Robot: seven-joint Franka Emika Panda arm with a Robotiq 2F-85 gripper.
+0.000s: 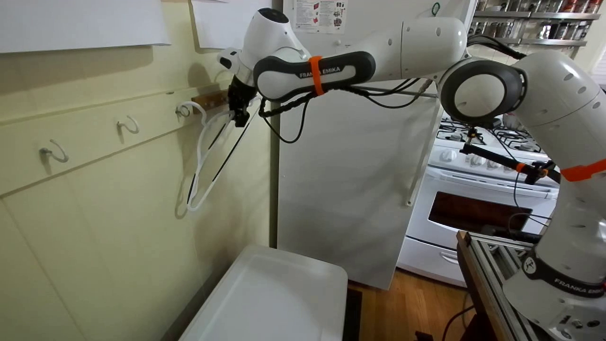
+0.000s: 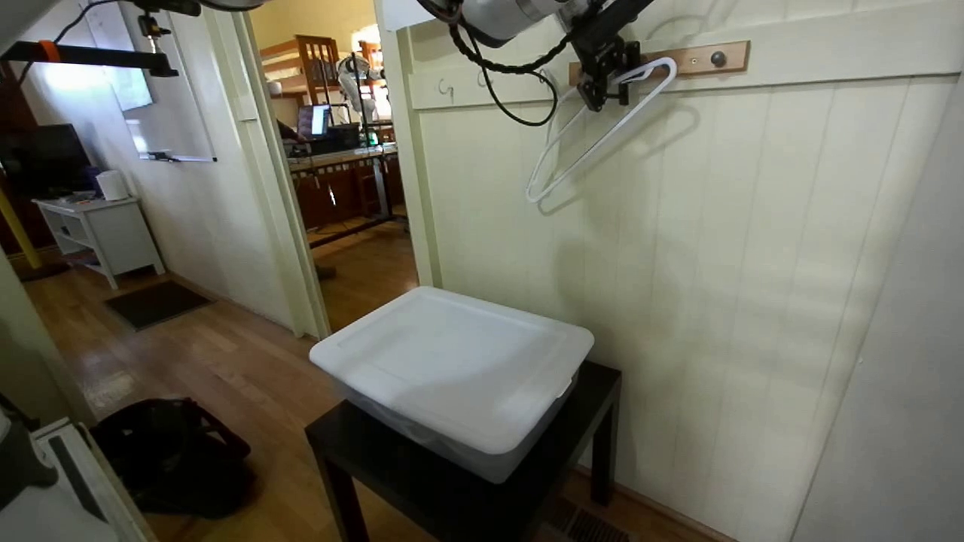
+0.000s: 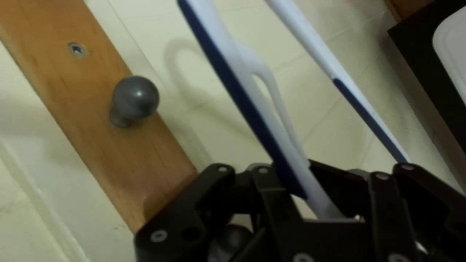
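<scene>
Hanger (image 3: 275, 127) in my grip: white, slim and smooth, with dark navy strips (image 3: 241, 94) along its bars. My pincer (image 1: 240, 117) is clamped on one of those bars, and through the wrist view I see that bar slant down into the grip. Beside its strip the white bends out into a narrow loop with a slot-like gap inside. A second bar lies farther right, plain white at first, then dark along its lower stretch. In both exterior views I see two bars slope down and meet in a rounded corner, with a shadow on the pale wall (image 2: 738, 188).

I have it in front of the wooden rail (image 3: 83, 109), most of it below that rail's lower edge; I cannot tell whether it touches the wall. A round grey peg (image 3: 136, 97) stands out near the rail's end, apart from the hanger. Well below, a white-lidded bin (image 2: 459, 365) sits on a small black table (image 2: 572, 418), leaving bare surface along the near edge and by the right corner.
</scene>
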